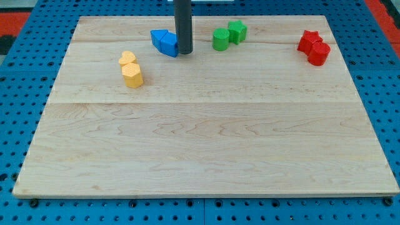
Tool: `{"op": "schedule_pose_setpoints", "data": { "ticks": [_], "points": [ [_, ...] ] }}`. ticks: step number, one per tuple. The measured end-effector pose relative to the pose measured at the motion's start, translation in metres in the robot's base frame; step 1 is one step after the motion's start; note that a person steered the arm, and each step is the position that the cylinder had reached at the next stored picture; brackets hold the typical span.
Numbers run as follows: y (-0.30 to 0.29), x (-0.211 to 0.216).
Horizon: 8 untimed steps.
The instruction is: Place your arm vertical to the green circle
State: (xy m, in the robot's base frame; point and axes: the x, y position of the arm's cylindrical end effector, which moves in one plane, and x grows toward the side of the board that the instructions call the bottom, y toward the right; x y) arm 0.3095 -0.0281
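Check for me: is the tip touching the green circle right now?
No, my tip sits against the blue blocks, with bare board between it and the green circle to the view's right.

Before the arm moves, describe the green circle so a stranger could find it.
Look along the wooden board's top edge, just right of my tip. Two green blocks touch there; the green circle is the left one, a smooth round cylinder, unlike the notched green block beside it.
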Motion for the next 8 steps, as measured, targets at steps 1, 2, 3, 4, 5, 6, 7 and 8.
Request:
{"op": "schedule_pose_setpoints", "data": {
  "ticks": [1,2,3,4,5,6,7,8],
  "points": [
    [0.025,0.04],
    [0.059,0.086],
    [0.06,0.086],
    [0.06,0.086],
    [0.06,0.086],
    [0.059,0.082],
    [0.059,0.081],
    [0.059,0.076]
  ]
}}
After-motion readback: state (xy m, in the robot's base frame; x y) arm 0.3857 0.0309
